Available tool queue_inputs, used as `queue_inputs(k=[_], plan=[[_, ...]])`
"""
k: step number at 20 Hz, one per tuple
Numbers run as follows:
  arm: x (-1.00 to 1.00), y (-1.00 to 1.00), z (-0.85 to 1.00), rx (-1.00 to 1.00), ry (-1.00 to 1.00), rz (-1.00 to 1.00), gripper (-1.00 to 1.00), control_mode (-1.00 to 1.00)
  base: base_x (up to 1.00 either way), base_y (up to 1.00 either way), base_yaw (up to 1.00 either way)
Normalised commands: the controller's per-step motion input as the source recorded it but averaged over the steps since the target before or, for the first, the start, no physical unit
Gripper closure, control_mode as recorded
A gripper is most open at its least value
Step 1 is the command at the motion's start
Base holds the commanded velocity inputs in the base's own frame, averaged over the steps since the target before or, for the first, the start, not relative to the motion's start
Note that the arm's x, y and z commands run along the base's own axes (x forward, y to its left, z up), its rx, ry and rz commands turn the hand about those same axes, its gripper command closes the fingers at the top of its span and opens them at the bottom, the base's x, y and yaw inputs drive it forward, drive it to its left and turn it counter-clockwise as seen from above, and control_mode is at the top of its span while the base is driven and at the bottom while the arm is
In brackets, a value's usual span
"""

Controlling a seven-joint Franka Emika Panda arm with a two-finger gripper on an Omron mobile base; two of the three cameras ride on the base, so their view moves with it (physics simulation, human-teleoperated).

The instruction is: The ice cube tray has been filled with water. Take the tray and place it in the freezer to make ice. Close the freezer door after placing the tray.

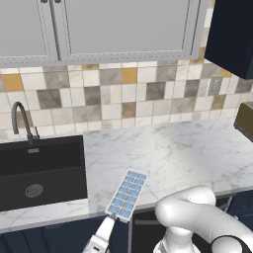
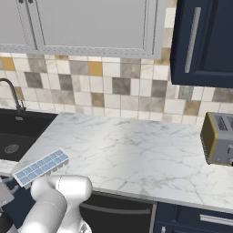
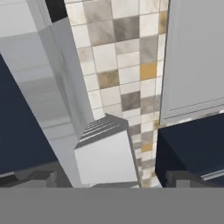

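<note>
The gripper (image 3: 105, 178) is holding the ice cube tray (image 1: 127, 194) by its end, lifted above the counter.

We counted one ice cube tray (image 1: 127, 194) with two rows of seven cells, one sink (image 1: 42, 170) at nine o'clock, one faucet (image 1: 22, 121), and one toaster (image 2: 218, 139) at three o'clock.

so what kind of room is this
A home kitchen, rendered: a black sink with a faucet set in a marble counter, a tiled backsplash, and a toaster.
</note>
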Motion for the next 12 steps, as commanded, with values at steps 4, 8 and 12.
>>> queue_inputs(k=[4, 8, 12], plan=[[0.11, -0.02, -0.03, 0.06, 0.0, 0.04, -1.0, -1.0, 0.0, 0.0, 0.0], [0.14, -0.05, -0.09, 0.06, 0.0, 0.05, -1.0, -1.0, 0.0, 0.0, 0.0], [0.14, -0.09, -0.12, 0.06, 0.0, 0.06, -1.0, -1.0, 0.0, 0.0, 0.0]])
